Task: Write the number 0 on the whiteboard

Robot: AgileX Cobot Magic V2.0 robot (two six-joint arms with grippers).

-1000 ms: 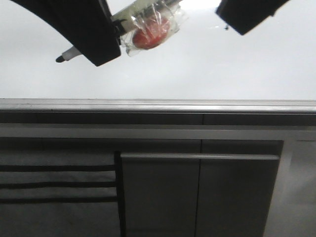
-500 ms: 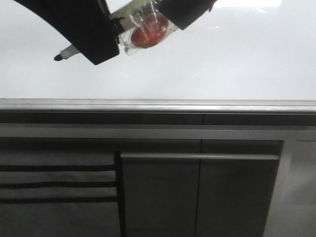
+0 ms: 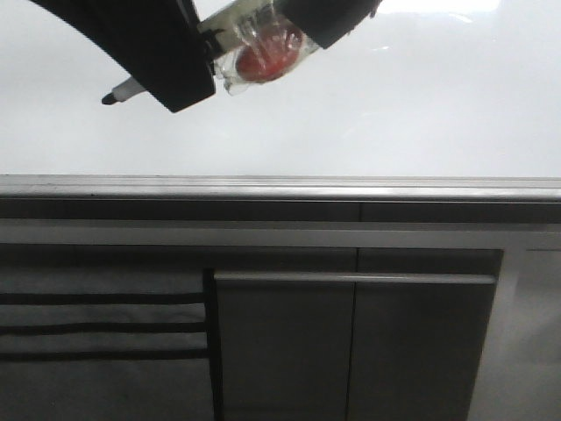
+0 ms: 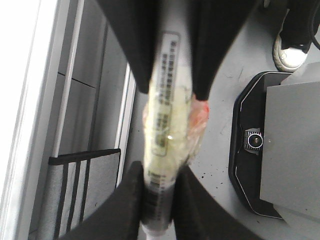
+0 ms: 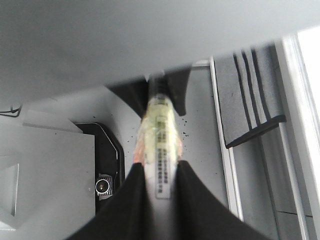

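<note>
The whiteboard (image 3: 394, 114) fills the upper part of the front view; no number 0 shows on it. A marker (image 3: 230, 24) with a black tip (image 3: 110, 99) pointing left has a red lump taped under clear wrap (image 3: 263, 54) at its middle. My left gripper (image 3: 188, 70) is shut on the marker near the tip end, and shows in the left wrist view (image 4: 160, 175). My right gripper (image 3: 320, 22) is shut on the marker's rear end, and shows in the right wrist view (image 5: 160, 167). The marker (image 4: 167, 120) spans between both pairs of fingers.
The grey metal frame edge (image 3: 280, 187) runs below the board. Dark grey cabinet panels (image 3: 351, 351) lie under it, with a black-striped grey panel (image 3: 96, 324) at lower left. A black robot base (image 4: 260, 150) stands on the grey floor.
My right gripper has moved left from the upper right and closed on the marker's rear end. The left gripper and marker have barely shifted.
</note>
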